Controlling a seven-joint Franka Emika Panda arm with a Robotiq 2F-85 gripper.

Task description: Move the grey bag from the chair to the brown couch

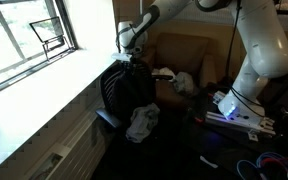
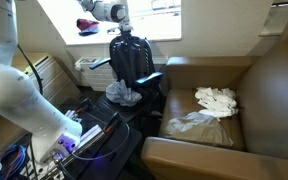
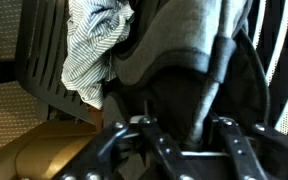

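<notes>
Presently: grey bag (image 3: pixel 184 70) — likely soft, light, limp — draped over chair (image 1: pixel 124 95) back; take its top fold. Claw (image 3: pixel 189 132) straddles it; whether it grips, I cannot tell.

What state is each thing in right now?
Grey bag: on the chair, not yet moved.
Fingers: either side of the bag's top, grip unclear.
Striped cloth: crumpled on the chair.
Couch: holds white cloths, no bag.

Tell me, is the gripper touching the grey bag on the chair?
Touching. The wrist view shows a strap of the grey bag running down between the fingers.
</notes>
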